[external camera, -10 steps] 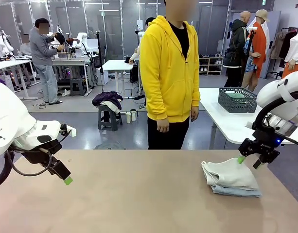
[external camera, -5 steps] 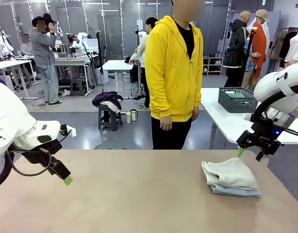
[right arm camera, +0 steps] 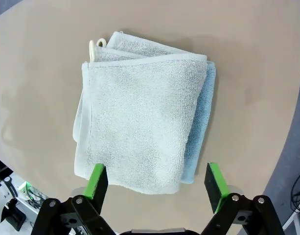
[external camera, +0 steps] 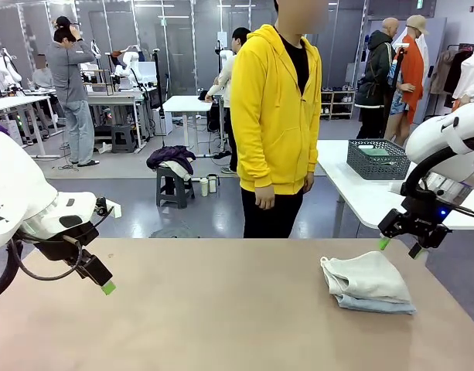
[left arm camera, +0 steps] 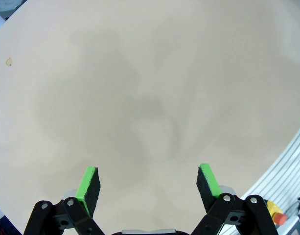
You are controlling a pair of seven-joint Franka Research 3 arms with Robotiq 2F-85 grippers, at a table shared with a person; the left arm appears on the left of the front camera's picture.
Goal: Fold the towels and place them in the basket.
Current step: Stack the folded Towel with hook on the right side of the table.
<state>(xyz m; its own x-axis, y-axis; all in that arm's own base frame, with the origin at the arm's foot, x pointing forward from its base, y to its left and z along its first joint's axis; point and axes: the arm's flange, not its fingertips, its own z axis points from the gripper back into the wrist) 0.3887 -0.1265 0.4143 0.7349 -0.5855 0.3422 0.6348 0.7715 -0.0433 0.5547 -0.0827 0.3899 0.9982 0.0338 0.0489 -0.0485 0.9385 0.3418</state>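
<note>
The right end effector [external camera: 400,246] is hovering above the bench [external camera: 221,309] near its far right edge, its green-padded fingers [right arm camera: 97,180] spread wide and holding nothing. Just below and in front of it, the towels [external camera: 367,284] are lying folded in a neat stack on the bench, the cream-white one [right arm camera: 140,122] sitting on top of the pale grey-blue one [right arm camera: 201,122], with a small white loop [right arm camera: 93,47] poking out at one corner. The left end effector [external camera: 105,284] is hanging low over the bare left side of the bench, well apart from the towels, its jaws also standing wide and empty. A person in a yellow hoodie [external camera: 277,116] is standing at the far side. Behind, on a white table [external camera: 360,193], the dark basket [external camera: 377,159] is sitting.
</note>
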